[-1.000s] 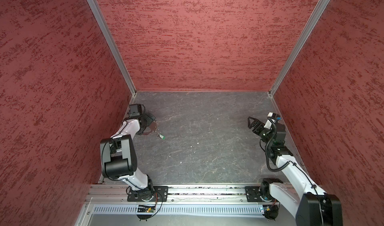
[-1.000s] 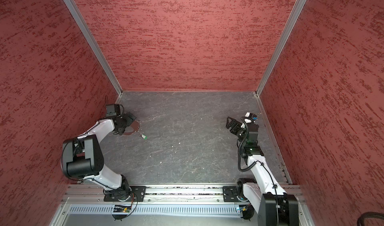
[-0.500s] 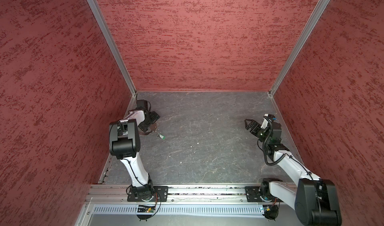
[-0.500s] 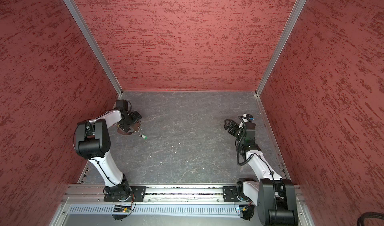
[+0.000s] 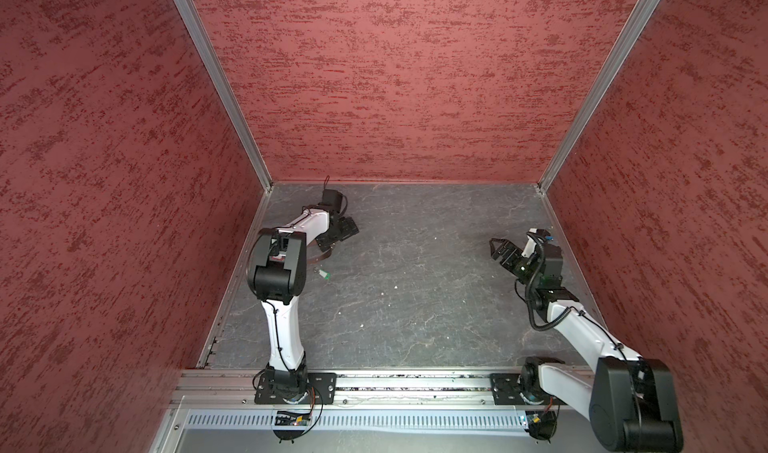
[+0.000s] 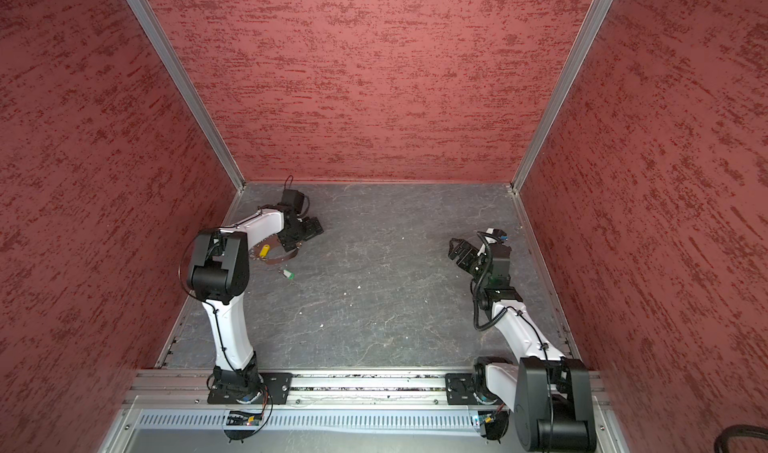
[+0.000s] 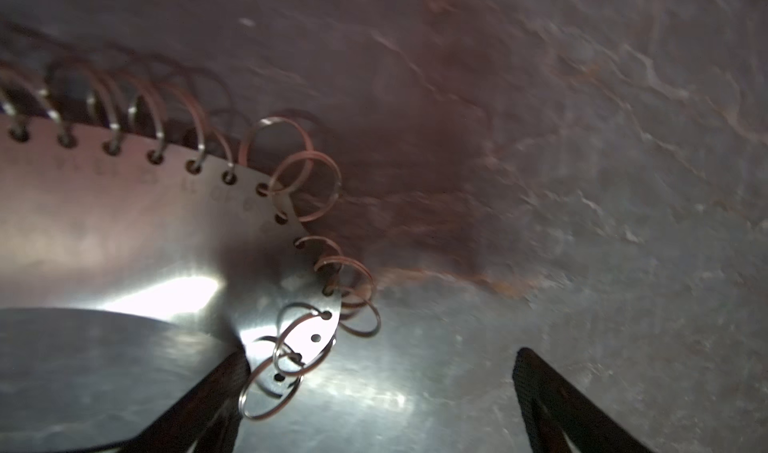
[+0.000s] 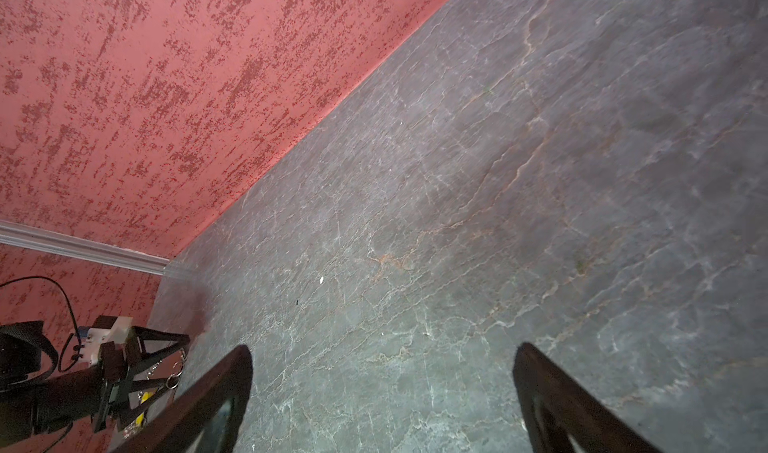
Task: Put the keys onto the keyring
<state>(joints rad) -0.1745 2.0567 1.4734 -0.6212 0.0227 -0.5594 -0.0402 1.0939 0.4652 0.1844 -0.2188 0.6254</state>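
In both top views the left claw (image 5: 336,237) sat low at the left-centre of the frame, near the back-left corner of the bench (image 5: 415,305). It was spread over the far edge of the keyring (image 5: 321,257), which showed as a thin metal arc on the bench. The green key (image 5: 325,274) lay just below the arc, apart from it. In a top view the yellow key (image 6: 264,250) lay inside the arc, beside the arm. The right claw (image 5: 496,250) hung at right-centre, spread and empty, well apart from the keys.

In the left wrist view the keyring (image 7: 166,222) was a shiny plate with small rings along its holed edge. The left claw (image 7: 382,357) stood wide, with one finger (image 7: 224,388) at that edge. Whether they touched could not be told.

In the right wrist view the right claw (image 8: 382,359) gaped over bare bench (image 8: 457,222). The left claw (image 8: 172,363) and the yellow key (image 8: 143,401) showed far off by the red wall (image 8: 124,97).
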